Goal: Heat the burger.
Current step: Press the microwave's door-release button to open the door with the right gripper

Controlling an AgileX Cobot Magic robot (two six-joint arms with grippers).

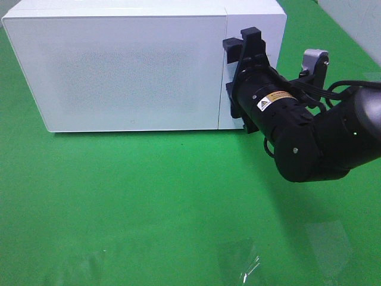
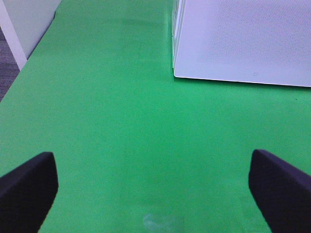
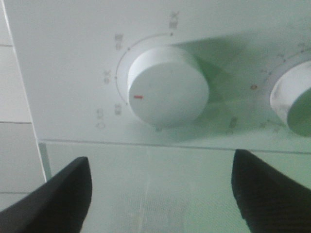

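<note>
Nowhere in these views is the burger being shown; it is being judged as shut inside the white microwave [image 1: 131, 65], door closed. At the control panel, the red-marked knob [image 3: 167, 86] is being faced straight on by the right pincer [image 3: 160, 189], the nearer one, jaws wide and gripping nothing. The left pincer [image 2: 153, 189] is being held wide over the green worktop [image 2: 121, 121], well apart from the panel.

The microwave [image 1: 131, 71] stood at the rear of the table [image 1: 149, 208], its control panel [image 1: 253, 21] at the right end of its front. The right gripper [image 3: 160, 194] was positioned directly before that panel, facing one knob [image 3: 167, 85], with a second knob [image 3: 294, 102] just beside the first.
</note>
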